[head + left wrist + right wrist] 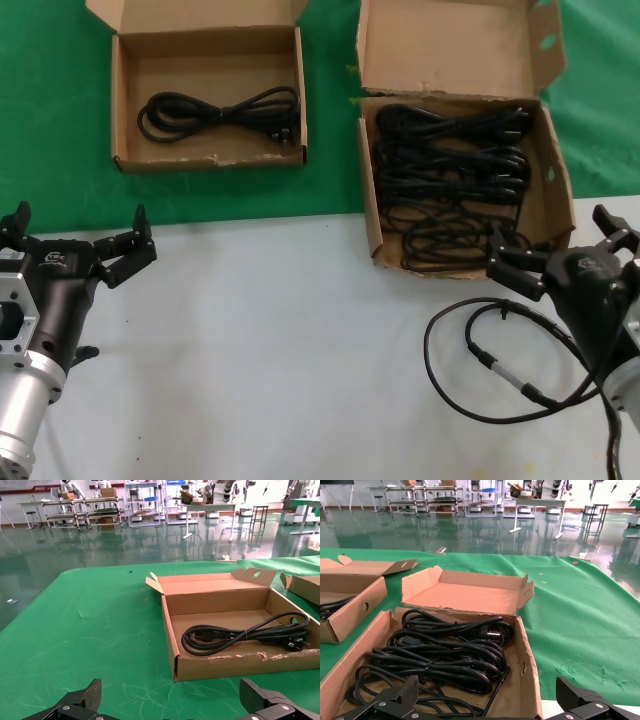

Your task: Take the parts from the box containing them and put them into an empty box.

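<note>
The larger, deeper cardboard box point(555, 190) stands at the right on the green cloth, its lid flap up, and holds several looped black power cords point(450, 180). My right gripper point(552, 238) hangs open over the box's near right corner; the right wrist view shows the cords point(445, 650) just beyond its open jaws point(487, 687). At the left is the smaller shallow box point(210, 158), which holds one cord bundle point(220, 110). My left gripper point(78, 232) is open over the white table, short of that box point(240, 665), with nothing between its fingers point(170, 690).
A single black cable with a silver connector point(500, 365) lies looped on the white table point(270, 340) under my right arm. Green cloth point(60, 120) covers the far half. The boxes stand apart with a strip of cloth between them.
</note>
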You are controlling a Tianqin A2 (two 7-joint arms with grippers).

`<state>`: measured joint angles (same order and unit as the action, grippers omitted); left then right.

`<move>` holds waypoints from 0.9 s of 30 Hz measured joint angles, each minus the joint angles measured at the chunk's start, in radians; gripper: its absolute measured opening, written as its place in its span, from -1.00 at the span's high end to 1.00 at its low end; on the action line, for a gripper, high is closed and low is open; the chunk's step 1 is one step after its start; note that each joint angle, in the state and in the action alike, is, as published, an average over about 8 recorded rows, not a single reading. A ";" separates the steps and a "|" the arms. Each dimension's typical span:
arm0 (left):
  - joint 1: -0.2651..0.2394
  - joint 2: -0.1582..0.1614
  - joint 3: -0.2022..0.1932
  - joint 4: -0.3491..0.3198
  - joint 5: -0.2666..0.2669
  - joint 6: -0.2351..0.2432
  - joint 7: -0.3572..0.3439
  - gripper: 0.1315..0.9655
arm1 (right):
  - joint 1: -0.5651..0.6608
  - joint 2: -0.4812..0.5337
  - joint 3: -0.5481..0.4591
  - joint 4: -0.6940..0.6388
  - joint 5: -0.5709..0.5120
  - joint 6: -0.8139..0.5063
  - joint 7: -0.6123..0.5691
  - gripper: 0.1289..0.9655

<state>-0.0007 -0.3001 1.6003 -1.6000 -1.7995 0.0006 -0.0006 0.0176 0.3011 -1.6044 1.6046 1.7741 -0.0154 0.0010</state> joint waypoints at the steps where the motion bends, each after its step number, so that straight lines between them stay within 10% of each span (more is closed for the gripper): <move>1: 0.000 0.000 0.000 0.000 0.000 0.000 0.000 -1.00 | 0.000 0.000 0.000 0.000 0.000 0.000 0.000 -1.00; 27: 0.000 0.000 0.000 0.000 0.000 0.000 0.000 -1.00 | 0.000 0.000 0.000 0.000 0.000 0.000 0.000 -1.00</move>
<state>-0.0007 -0.3001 1.6003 -1.6000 -1.7995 0.0006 -0.0006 0.0176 0.3011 -1.6044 1.6046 1.7741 -0.0154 0.0010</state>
